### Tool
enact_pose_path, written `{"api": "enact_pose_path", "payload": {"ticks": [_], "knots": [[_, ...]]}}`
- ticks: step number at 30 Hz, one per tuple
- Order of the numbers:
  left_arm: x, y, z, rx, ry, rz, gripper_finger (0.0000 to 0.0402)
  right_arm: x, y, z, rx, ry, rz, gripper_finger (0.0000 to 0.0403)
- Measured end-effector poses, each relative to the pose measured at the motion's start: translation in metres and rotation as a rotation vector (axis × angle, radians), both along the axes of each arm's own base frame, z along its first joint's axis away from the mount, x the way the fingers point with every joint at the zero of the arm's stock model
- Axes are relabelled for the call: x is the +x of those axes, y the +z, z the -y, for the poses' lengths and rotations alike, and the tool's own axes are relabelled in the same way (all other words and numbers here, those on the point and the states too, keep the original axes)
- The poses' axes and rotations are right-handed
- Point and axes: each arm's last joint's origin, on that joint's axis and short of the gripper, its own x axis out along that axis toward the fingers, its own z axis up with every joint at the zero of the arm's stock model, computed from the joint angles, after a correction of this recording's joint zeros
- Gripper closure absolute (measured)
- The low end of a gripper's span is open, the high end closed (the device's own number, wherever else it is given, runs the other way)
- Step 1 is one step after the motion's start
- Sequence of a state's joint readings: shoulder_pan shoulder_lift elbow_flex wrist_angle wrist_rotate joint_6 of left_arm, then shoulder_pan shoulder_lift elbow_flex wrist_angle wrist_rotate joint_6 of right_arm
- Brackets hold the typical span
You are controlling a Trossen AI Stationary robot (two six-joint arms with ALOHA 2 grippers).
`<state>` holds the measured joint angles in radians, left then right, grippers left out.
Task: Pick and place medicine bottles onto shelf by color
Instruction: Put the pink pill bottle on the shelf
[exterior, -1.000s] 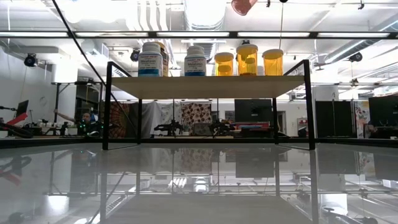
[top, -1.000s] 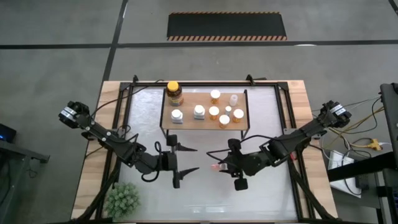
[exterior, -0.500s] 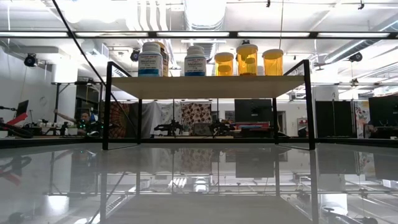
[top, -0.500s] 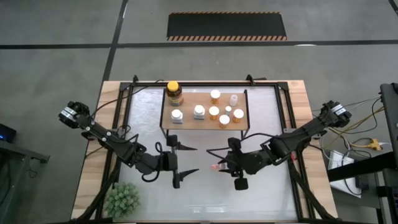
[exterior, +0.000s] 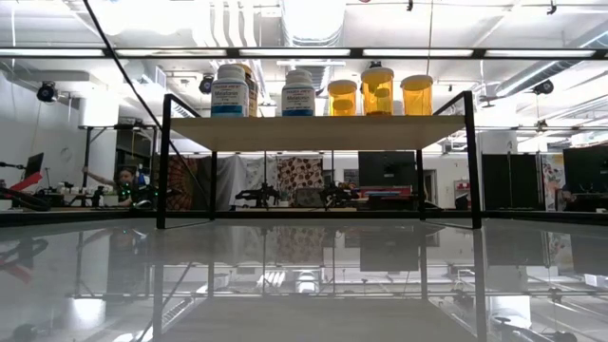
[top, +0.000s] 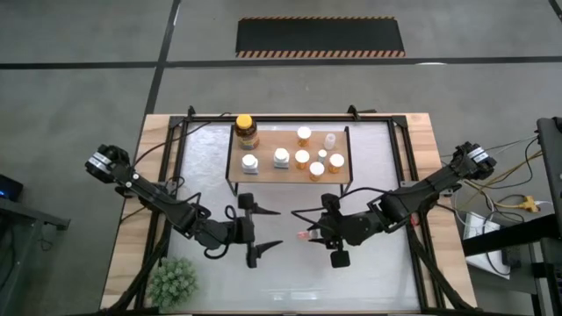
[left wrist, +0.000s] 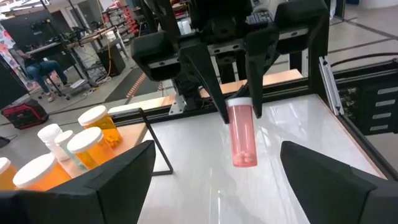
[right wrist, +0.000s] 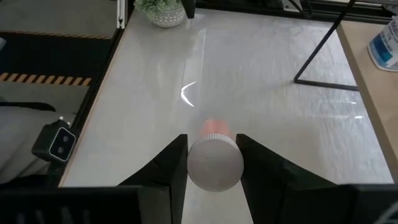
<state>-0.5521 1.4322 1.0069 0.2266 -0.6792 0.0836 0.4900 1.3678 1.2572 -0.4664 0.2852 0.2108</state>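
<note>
The shelf (top: 290, 151) stands at the far middle of the table on thin black legs. Medicine bottles stand on it: an amber jar (top: 246, 130), white ones (top: 250, 162), orange ones (top: 302, 158) and tiny pale ones (top: 330, 139). The low view shows them in a row on the shelf (exterior: 313, 121). My right gripper (top: 307, 226) hovers near of the shelf, shut on a pink bottle (left wrist: 242, 140) with a white cap. My left gripper (top: 266, 228) faces it from the table's left, open wide, its fingers (left wrist: 112, 168) apart from the bottle. My right gripper pinches the pink bottle's white cap (right wrist: 214, 163) by its sides between its two fingers. The fingers slant down toward the table's left. The bottle's pink body (left wrist: 244, 146) sticks out beyond the fingertips, cap end uppermost, lifted clear of the table.
A green bushy plant (top: 173, 281) stands at the table's near left corner. Black frame rails (top: 171, 175) run along the table's sides. The glossy white table top (top: 369, 272) lies open near of the shelf.
My left gripper has crept slightly toward my right gripper. The pink bottle's lower end showed at the top of the low view a second ago and no longer shows there.
</note>
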Motion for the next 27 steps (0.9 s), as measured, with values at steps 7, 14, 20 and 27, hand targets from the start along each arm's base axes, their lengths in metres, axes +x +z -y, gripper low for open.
{"api": "enact_pose_path", "payload": {"ticks": [7,14,20,27], "knots": [[0.003,-0.005,0.002,0.008,0.000,-0.013,0.0072,0.000,0.000,0.000,-0.006,0.000,0.002,0.0287],[0.008,-0.012,0.005,0.008,-0.017,-0.022,0.0072,0.004,0.006,0.004,-0.015,0.001,0.030,0.0287],[0.028,-0.027,0.010,-0.040,-0.092,0.023,0.0072,0.010,0.008,0.009,-0.050,0.014,0.062,0.0287],[0.044,-0.038,-0.003,-0.087,-0.028,0.028,0.0072,0.014,0.016,0.009,-0.086,0.057,0.119,0.0288]]}}
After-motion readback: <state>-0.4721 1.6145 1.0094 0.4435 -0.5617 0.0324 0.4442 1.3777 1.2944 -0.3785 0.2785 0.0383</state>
